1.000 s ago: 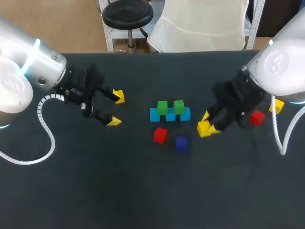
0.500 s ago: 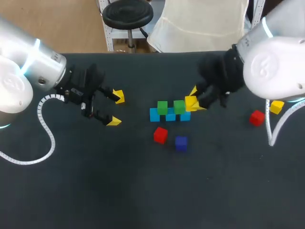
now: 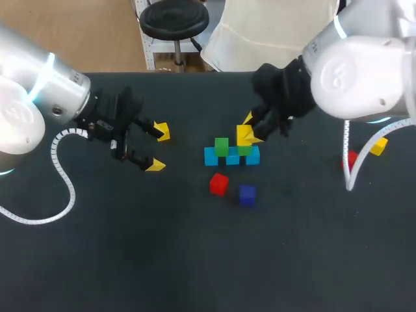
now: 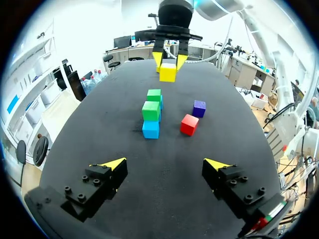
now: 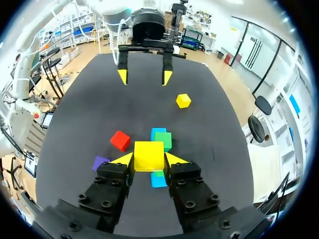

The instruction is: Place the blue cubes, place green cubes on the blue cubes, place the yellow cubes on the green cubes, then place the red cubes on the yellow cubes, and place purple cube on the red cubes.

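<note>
The left arm (image 3: 40, 97) comes in from the left, the left gripper (image 3: 158, 149) with fingers spread wide, while the right arm (image 3: 354, 78) reaches from the right toward the middle, the right gripper (image 3: 248, 134) clamped on a yellow cube (image 5: 149, 155).

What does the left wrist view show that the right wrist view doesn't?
Only left wrist: both green cubes whole, on the blue cubes. Only right wrist: a loose yellow cube near the left gripper. Both: the right gripper shut on the held yellow cube, the red cube and the purple cube.
</note>
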Motion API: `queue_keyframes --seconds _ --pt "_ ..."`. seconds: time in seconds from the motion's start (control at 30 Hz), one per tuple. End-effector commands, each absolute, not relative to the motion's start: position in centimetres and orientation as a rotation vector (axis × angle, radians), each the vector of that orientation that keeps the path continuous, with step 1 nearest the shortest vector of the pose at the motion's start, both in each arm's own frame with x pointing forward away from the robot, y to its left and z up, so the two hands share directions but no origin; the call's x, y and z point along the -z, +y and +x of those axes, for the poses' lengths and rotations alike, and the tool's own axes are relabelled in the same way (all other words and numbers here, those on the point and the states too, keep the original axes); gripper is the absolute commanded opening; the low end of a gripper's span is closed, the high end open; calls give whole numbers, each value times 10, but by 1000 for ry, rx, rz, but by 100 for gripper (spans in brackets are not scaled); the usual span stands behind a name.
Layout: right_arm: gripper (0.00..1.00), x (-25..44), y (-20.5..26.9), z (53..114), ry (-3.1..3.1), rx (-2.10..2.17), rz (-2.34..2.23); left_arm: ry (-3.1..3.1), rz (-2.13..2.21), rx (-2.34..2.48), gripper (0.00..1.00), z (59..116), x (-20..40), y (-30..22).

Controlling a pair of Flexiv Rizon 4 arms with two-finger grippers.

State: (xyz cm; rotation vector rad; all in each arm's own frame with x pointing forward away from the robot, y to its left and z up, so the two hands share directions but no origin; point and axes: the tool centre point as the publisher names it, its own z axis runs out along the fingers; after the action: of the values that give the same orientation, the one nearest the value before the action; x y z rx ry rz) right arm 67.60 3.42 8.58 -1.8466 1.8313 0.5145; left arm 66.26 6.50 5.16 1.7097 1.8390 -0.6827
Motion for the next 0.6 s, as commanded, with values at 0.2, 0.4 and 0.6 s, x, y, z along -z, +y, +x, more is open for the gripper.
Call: queue_keyframes --seconds 0.2,0.4,0.6 --pt "0 -70 51 690 1865 -492 -1838 1832 1708 682 100 662 -51 66" --pt "0 -63 55 692 1883 -484 -1845 1832 1708 682 100 662 -51 66" --pt "0 -59 52 694 1897 -477 -1823 1832 1708 682 100 662 -51 66"
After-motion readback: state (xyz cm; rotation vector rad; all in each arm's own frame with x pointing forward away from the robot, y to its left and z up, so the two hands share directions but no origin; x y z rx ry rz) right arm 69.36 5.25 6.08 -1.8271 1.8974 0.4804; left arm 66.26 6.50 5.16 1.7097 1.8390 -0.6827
